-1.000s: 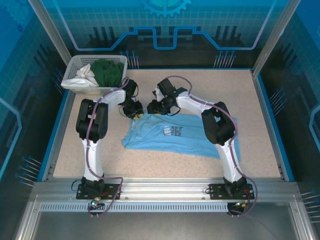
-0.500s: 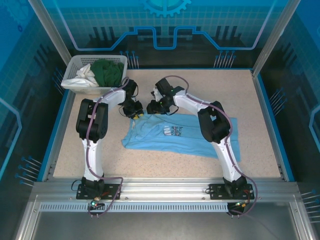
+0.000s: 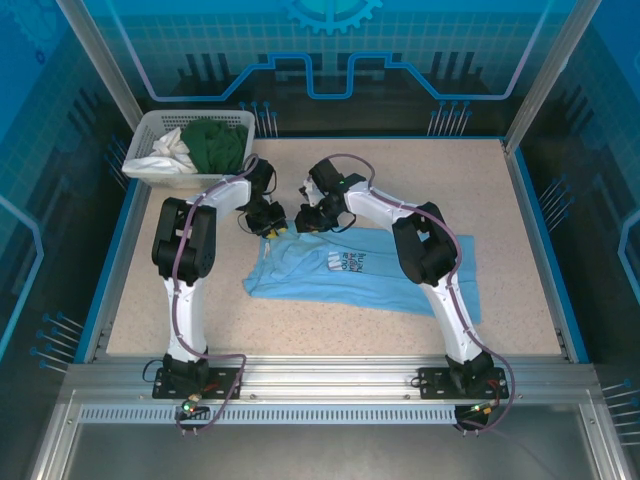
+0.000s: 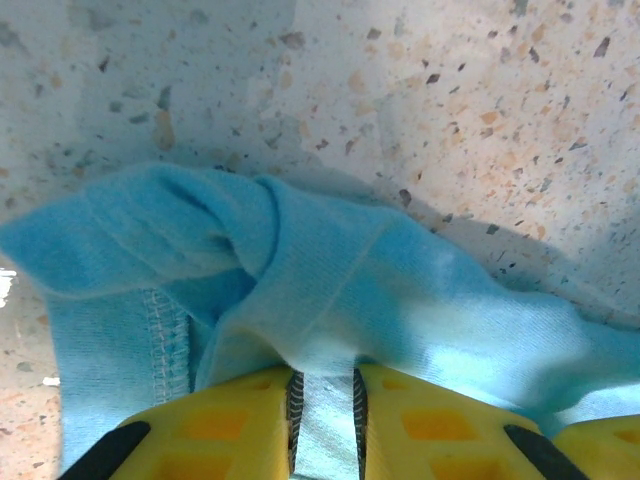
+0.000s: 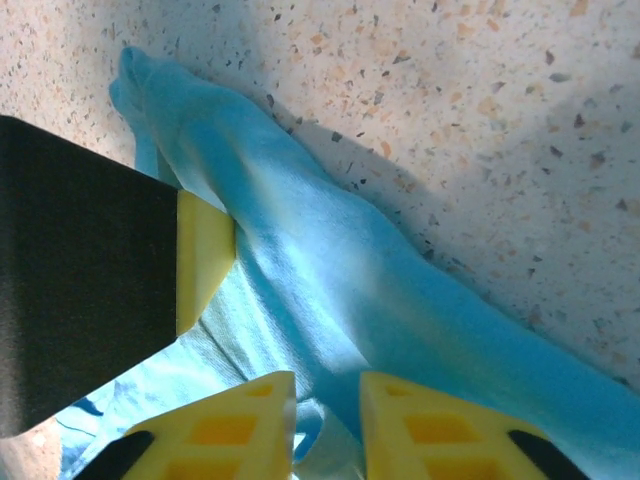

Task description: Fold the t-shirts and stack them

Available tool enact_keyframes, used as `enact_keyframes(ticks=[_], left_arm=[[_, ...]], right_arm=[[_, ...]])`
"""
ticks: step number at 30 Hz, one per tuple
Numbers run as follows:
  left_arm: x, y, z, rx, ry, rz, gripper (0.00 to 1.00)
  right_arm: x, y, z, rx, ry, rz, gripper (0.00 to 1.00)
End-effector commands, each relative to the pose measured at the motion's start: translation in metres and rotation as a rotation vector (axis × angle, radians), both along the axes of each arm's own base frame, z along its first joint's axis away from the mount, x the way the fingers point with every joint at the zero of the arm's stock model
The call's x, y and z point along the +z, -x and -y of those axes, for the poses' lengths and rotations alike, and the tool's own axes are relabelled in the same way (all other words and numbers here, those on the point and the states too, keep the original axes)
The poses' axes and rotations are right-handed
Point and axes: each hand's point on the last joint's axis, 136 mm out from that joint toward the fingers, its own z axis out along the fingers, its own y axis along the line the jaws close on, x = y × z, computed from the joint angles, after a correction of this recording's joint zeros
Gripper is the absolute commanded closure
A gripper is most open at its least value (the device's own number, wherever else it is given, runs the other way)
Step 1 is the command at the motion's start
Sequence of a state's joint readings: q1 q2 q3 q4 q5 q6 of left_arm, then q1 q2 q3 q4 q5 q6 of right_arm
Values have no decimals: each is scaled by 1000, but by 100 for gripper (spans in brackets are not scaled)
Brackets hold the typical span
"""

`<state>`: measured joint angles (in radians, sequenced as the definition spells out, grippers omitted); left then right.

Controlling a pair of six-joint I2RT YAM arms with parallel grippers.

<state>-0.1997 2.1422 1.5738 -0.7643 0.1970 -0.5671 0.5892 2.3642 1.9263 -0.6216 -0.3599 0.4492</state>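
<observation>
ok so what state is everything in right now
blue shirt: spread out, print up, far edge bunched
left gripper: part open at blue shirt
right gripper: closing on blue shirt
basket: upright, holding two garments
green garment: crumpled in basket, unfolded
white garment: crumpled in basket, unfolded
</observation>
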Motion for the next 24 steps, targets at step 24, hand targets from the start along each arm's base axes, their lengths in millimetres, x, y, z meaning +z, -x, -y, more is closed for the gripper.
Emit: enact_keyframes(ticks=[24], left_arm=[[-26,14,-10,-25,-55,-73,75]], right_arm=[[57,56,13,169,-32,59,100]])
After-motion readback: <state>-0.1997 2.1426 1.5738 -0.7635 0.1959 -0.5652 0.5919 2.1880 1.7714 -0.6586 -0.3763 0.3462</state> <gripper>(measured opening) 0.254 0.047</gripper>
